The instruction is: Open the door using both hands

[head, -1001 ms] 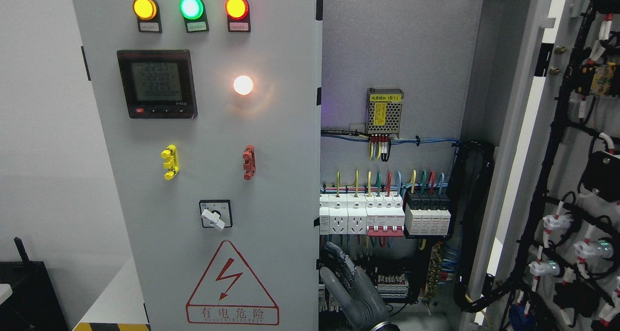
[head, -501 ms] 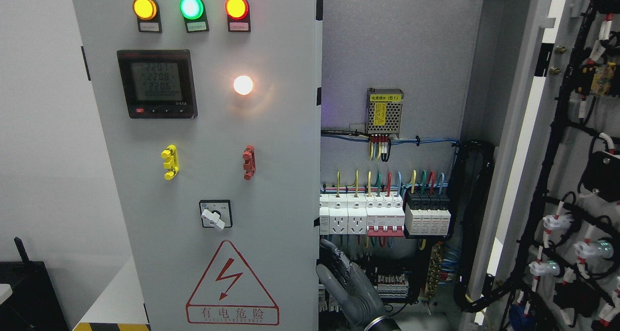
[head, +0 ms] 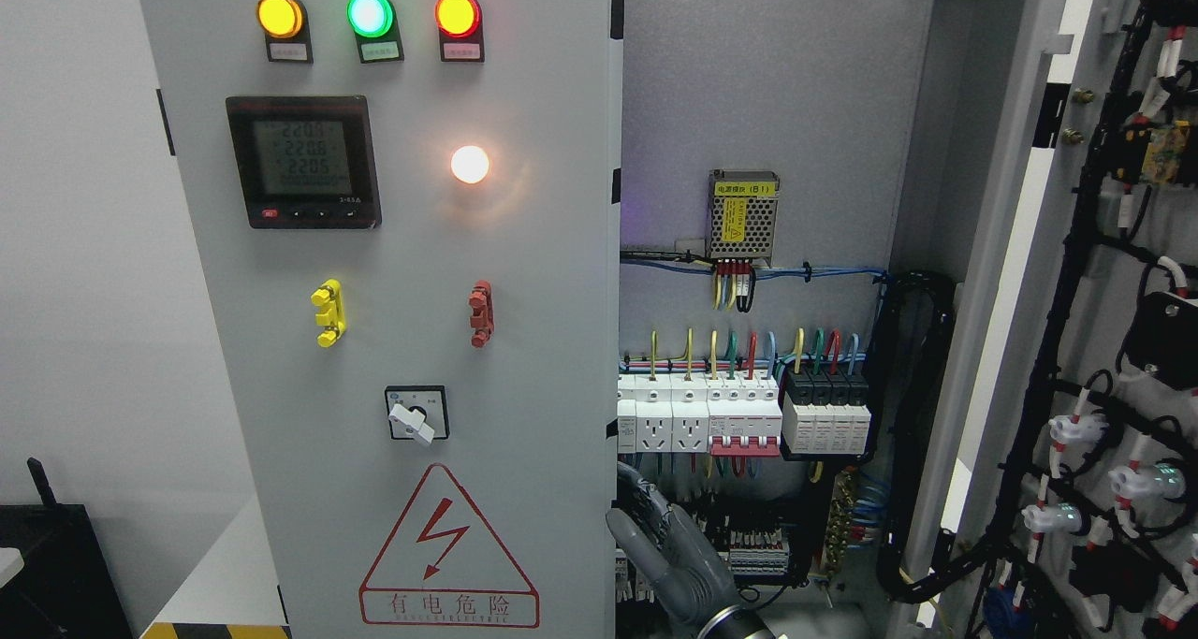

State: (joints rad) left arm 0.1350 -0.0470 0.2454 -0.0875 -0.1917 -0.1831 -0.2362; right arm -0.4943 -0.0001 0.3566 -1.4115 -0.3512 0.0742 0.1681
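Electrical cabinet, right door swung wide, left door (head: 412, 340) shut at picture left.
Stiff, heavy steel panel, likely smooth; its free right edge offers purchase, where the right hand (head: 669, 559) reaches, fingers (head: 646, 508) extended together, holding nothing.

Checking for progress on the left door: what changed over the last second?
The hand at the bottom centre drifted slightly left, toward the free edge of the left door, fingers still spread and holding nothing. Meter digits flickered. The left door stays shut, the right door stays swung open, and the lamps are unchanged.
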